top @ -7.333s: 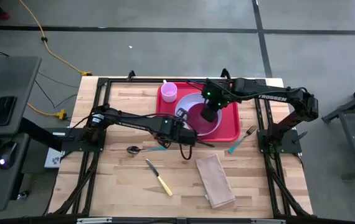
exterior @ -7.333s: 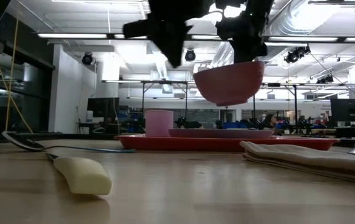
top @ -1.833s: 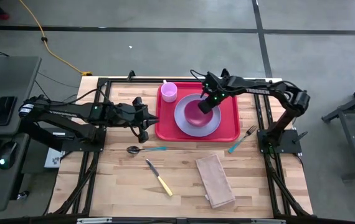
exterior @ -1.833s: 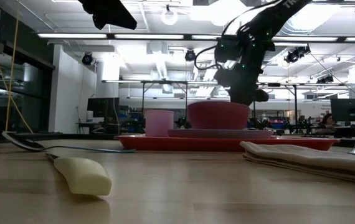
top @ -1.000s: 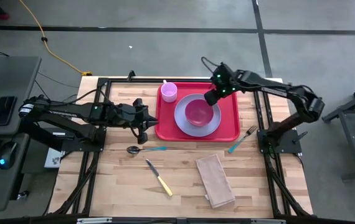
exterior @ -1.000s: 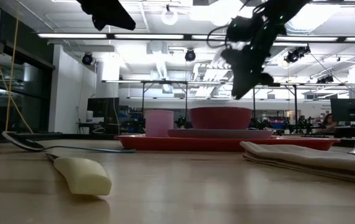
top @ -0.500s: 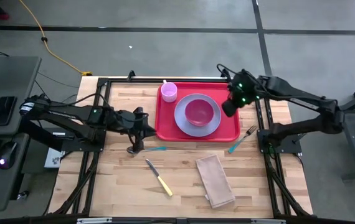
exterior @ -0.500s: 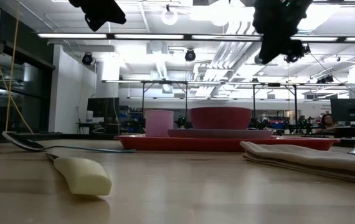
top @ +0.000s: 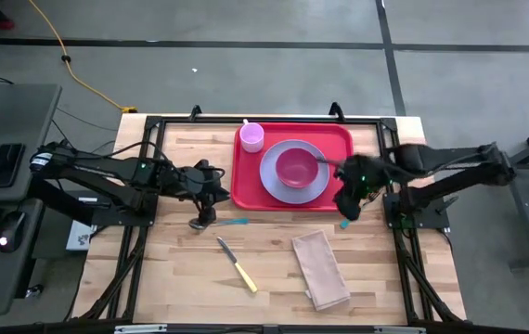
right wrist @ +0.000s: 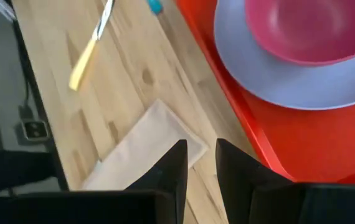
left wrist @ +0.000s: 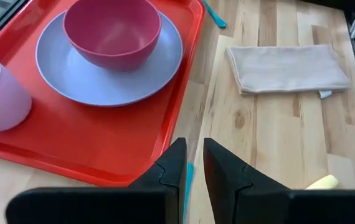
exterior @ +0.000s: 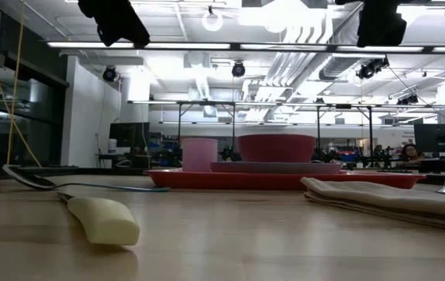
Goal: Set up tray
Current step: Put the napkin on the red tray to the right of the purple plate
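The red tray [top: 246,190] lies at the table's far middle. On it sits the lavender plate [top: 272,186] with the pink bowl [top: 297,168] standing upright on it, and a pink cup [top: 251,137] in the tray's far left corner. My left gripper [top: 204,216] hangs over the spoon [top: 199,223] just left of the tray, fingers a narrow gap apart [left wrist: 193,149], the spoon's blue handle [left wrist: 189,177] below them. My right gripper [top: 347,206] hovers off the tray's near right corner, above the fork's blue handle [top: 347,222], fingers slightly apart [right wrist: 201,152]. Both are empty.
A folded beige napkin [top: 320,269] lies near the table's front, right of middle. A yellow-handled knife [top: 237,264] lies left of it. The fork [top: 372,196] rests by the right frame rail. Black frame rails border the table.
My right gripper has drawn away from the bowl, swung toward the table's right edge, then come toward the near side, ending over the fork's handle. My left gripper has shifted a little toward the left edge, over the spoon. The bowl has been set down on the plate.
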`<state>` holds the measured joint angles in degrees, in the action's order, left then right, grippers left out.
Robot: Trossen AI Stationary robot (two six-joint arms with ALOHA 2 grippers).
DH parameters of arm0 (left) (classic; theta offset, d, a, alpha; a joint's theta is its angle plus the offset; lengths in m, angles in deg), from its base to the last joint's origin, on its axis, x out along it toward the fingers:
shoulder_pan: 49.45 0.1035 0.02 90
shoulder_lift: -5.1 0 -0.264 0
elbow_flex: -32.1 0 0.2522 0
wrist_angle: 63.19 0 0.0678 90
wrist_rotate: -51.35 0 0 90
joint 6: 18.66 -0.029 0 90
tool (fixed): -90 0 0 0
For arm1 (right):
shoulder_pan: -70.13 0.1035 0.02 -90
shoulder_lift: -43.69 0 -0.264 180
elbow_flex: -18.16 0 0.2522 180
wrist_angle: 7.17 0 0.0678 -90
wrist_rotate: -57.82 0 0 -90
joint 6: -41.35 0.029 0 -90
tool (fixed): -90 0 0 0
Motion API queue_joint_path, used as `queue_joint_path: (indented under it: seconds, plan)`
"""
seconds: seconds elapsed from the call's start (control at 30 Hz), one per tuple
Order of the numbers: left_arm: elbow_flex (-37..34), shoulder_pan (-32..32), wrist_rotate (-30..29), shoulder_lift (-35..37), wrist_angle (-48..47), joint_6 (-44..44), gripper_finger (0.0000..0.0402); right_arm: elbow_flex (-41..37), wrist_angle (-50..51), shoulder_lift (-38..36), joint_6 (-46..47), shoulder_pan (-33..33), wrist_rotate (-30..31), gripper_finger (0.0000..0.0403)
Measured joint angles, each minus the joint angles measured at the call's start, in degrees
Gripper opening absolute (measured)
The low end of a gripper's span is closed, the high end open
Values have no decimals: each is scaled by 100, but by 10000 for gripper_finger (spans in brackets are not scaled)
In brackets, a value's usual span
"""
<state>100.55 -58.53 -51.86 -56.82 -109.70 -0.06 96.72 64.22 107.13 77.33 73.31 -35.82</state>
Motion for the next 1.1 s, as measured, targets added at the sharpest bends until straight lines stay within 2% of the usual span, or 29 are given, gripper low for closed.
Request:
queue_joint_path:
  seconds: [0.17, 0.4, 0.9, 1.1]
  plan:
    - [3, 4, 0, -58, -8, 121, 85, -3, -4, 301, 151, 756, 511, 62]
    - [-3, 4, 2, -184, -52, 142, 85, -5, -28, 888, 32, 1296, 674, 62]
    - [-6, 7, 3, -300, -33, 209, 85, -7, -57, 2535, -1254, 1500, 435, 71]
    - [-6, 7, 4, -301, -44, 217, 85, -7, -287, 2948, -1777, 1500, 446, 101]
